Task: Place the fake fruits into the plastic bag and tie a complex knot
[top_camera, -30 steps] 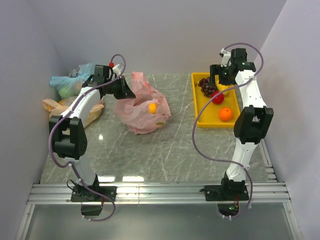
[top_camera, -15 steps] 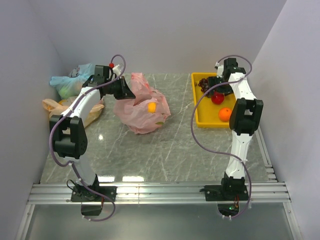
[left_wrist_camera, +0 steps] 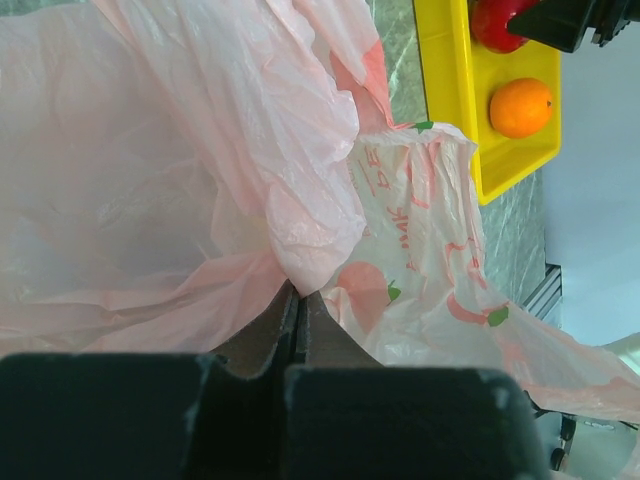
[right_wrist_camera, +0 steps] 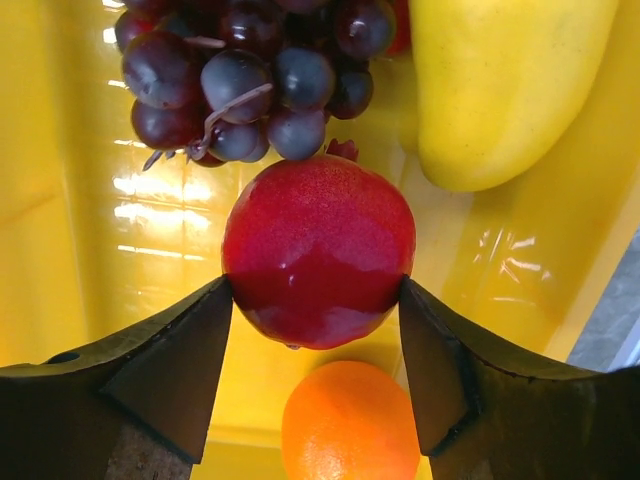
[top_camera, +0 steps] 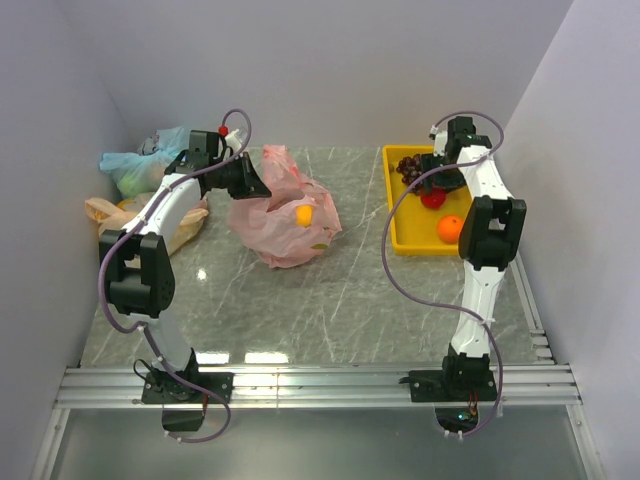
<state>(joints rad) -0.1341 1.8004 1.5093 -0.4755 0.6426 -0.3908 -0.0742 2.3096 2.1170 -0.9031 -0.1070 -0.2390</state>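
Fruit point(right_wrist_camera: 318, 250), round red plastic, lies in yellow tray point(right_wrist_camera: 60, 200); right end effector point(right_wrist_camera: 315, 287) clamps it. Left end effector point(left_wrist_camera: 298, 300) pinches thin salmon-pink plastic bag point(left_wrist_camera: 150, 150).

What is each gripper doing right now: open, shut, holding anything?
Left gripper: closed, pinching the plastic bag.
Right gripper: jaws closed on the red fruit, which lies in the yellow tray.

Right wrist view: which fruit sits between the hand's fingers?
The red pomegranate, touched on both sides by the right hand. The grape bunch and yellow fruit lie beyond it; the orange is nearer the camera, untouched.
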